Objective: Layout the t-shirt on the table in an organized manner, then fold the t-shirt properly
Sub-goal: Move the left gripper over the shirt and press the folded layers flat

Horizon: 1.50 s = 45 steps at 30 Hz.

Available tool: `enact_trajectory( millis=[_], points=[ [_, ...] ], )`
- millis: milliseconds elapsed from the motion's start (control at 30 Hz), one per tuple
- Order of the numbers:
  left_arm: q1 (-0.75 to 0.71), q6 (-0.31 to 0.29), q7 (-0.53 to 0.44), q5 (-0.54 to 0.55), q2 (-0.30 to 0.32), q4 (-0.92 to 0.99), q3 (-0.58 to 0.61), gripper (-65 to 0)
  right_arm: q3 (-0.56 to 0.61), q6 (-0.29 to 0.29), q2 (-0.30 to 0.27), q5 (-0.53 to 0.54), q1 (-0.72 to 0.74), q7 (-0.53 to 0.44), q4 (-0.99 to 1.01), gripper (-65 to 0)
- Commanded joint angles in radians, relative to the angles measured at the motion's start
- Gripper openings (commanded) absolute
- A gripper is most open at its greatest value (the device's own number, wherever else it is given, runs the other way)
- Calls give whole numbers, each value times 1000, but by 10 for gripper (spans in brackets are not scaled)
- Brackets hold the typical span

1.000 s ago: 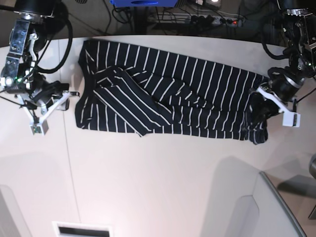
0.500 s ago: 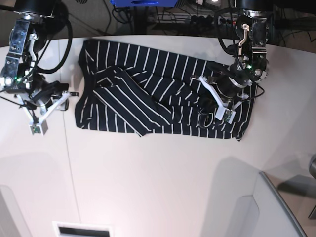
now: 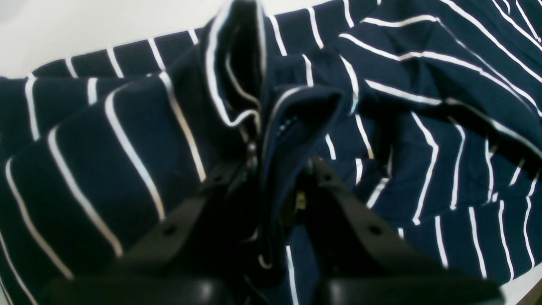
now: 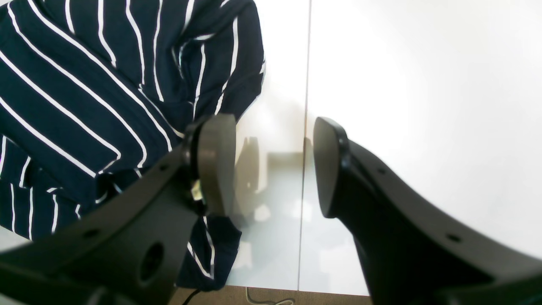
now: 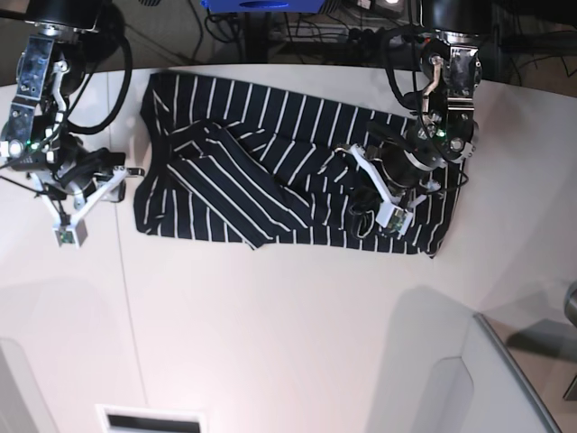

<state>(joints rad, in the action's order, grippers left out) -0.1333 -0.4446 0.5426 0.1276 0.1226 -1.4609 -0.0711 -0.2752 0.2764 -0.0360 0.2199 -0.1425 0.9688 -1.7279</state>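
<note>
T-shirt (image 5: pixel 270 171) lies spread across the far half of the table (image 5: pixel 270 325), long axis running left to right in the base view, with a diagonal fold ridge over its middle

Left gripper (image 5: pixel 374 203) sits over the shirt's right portion, jaws pinched nearly together on a bunched ridge of fabric. Left wrist view: striped cloth (image 3: pixel 271 127) rises between the two dark fingers (image 3: pixel 351 212), gathered and standing up from the layer beneath

Change from a second ago: this arm was then at the shirt's far right end, beside the table edge, with the hem hanging crumpled under it. It has since travelled inward toward the centre, carrying the end with it. The shirt's right end is now doubled back, so the garment reads shorter across the table, and its right edge lies further in than before

Right gripper (image 5: pixel 86 203) hovers just off the shirt's left edge, jaws apart, holding nothing. Right wrist view: both pads (image 4: pixel 216 161) over bare white table (image 4: pixel 423 84), shirt edge (image 4: pixel 127 84) to one side, seam line between the fingers. No change in this arm over the last second
</note>
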Motion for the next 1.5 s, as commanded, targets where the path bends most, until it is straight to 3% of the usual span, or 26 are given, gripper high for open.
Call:
enact_trajectory(
  millis=[0, 33, 100, 200, 267, 333, 500, 667, 733, 867, 900, 1000, 1133, 1200, 1267, 1333, 1467],
  points=[
    [8, -4, -19, 11, 9, -25, -2, -650, 0, 2, -9, 5, 14, -18, -17, -365],
    [5, -4, -19, 11, 9, -33, -2, -615, 1, 2, -9, 5, 16, -18, -17, -365],
    [1, -4, -11, 11, 9, -60, -2, -453, 1, 2, -9, 5, 16, -18, -17, -365],
    [-2, -7, 133, 19, 9, -146, -2, -253, 1, 2, -9, 5, 17, -18, -17, -365],
    [-2, -7, 215, 20, 1, -205, -2, -174, 3, 2, -8, 5, 17, -18, -17, -365],
    [-1, -9, 233, 20, -10, -223, 24, -155, 3, 2, -5, 5, 17, -18, -17, -365],
    [8, -6, 238, 22, -21, -225, 139, -155, 3, 2, -3, 6, 22, -18, -17, -365],
    [1, -4, 239, 13, -8, -288, 84, -173, 3, 5, -3, 6, 20, -18, -22, -365],
    [-30, -4, 239, 11, 28, -306, 9, -263, 4, 8, -3, 8, 19, -18, -36, -365],
    [-104, -4, 230, 11, 104, -326, -135, -604, 100, 10, -23, 8, 22, -9, -109, -365],
    [-114, -4, 230, 11, 113, -321, -167, -650, 152, 10, -37, 8, 22, -7, -131, -365],
    [-127, -4, 218, 11, 121, -312, -236, -650, 373, 10, -49, 8, 56, -7, -156, -365],
    [-142, -4, 35, 11, 113, -255, -279, -650, 663, 7, -14, 8, 149, -18, -88, -371],
    [-141, -3, -40, 11, 113, -202, -284, -650, 732, 5, 15, 8, 189, -18, -45, -431],
    [-133, -3, -94, 11, 113, -114, -284, -650, 779, 5, 46, 8, 218, -18, 7, -561],
    [-111, -3, -132, 11, 116, -17, -284, -650, 811, 5, 74, 8, 251, -18, 78, -650],
    [-91, -3, -235, 10, 121, 153, -279, -650, 853, 5, 123, 8, 320, -86, 228, -641]
  ],
)
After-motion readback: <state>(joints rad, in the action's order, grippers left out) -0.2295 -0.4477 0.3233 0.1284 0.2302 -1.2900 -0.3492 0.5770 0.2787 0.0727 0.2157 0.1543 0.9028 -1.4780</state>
